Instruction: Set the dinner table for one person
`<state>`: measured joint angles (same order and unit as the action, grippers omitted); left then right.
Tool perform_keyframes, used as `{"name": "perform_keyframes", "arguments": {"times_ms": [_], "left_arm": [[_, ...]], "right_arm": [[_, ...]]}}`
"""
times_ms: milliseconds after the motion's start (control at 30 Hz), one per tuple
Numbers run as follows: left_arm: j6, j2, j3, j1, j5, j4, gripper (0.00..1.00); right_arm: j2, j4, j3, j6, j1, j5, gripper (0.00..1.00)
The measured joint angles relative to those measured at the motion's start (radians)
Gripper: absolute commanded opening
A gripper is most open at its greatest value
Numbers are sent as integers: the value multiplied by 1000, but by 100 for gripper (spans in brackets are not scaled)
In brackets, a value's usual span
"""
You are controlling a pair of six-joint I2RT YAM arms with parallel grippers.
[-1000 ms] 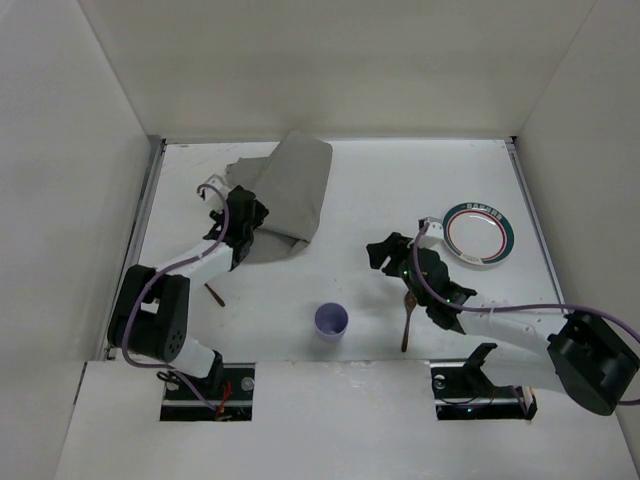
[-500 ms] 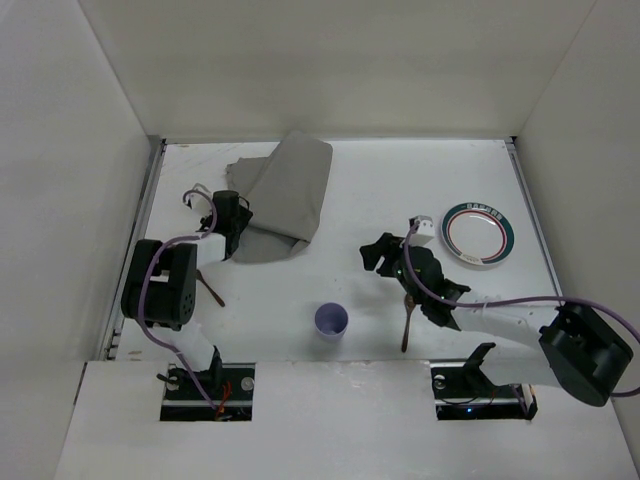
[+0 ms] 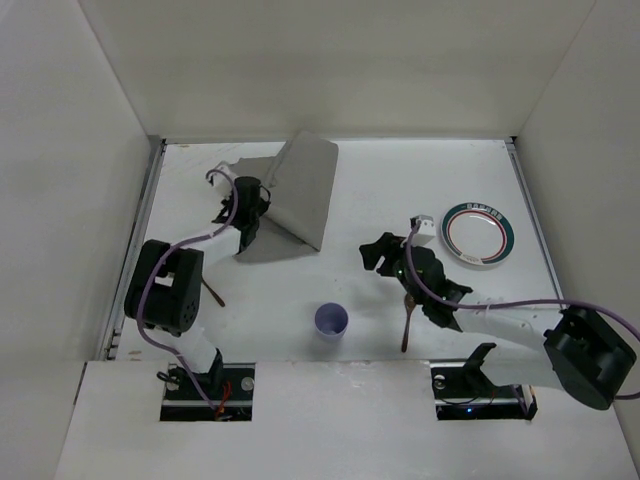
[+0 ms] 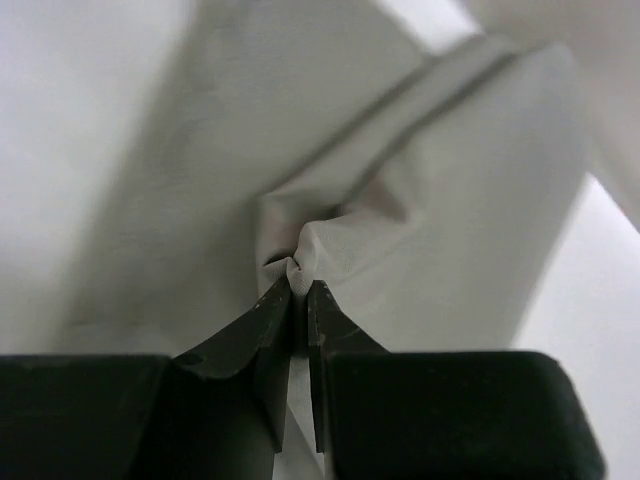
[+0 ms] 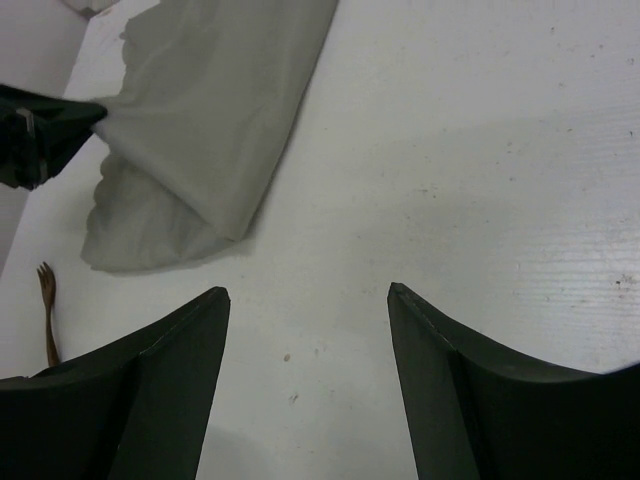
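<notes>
The dinner table is a white top. A grey cloth placemat lies crumpled at its back left. My left gripper is shut on the mat's left edge and holds that part raised. In the left wrist view the left gripper pinches a fold of the placemat. My right gripper stands open over bare table near the middle. The right wrist view shows the right gripper with nothing between its fingers, and the placemat ahead to the left.
A white plate with a green rim sits at the right. A purple cup stands near the front middle. A brown spoon lies by my right arm. A brown fork lies at the front left. Metal rails run along both sides.
My left gripper has shut on the placemat's left edge and lifted it, so the mat now stands up in a fold. The right gripper has barely moved.
</notes>
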<state>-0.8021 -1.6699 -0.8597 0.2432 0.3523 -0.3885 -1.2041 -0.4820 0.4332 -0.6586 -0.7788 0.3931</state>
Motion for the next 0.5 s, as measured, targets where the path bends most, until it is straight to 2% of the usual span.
{"name": "perform_keyframes", "arguments": {"times_ms": [133, 267, 433, 500], "left_arm": [[124, 8, -159, 177, 28, 3, 7], [256, -40, -370, 359, -19, -14, 11], [358, -154, -513, 512, -154, -48, 41], [371, -184, -515, 538, -217, -48, 46]], "right_arm": [[24, -3, 0, 0, -2, 7, 70], [27, -1, 0, -1, -13, 45, 69], [102, 0, -18, -3, -79, 133, 68], [158, -2, -32, -4, -103, 178, 67]]}}
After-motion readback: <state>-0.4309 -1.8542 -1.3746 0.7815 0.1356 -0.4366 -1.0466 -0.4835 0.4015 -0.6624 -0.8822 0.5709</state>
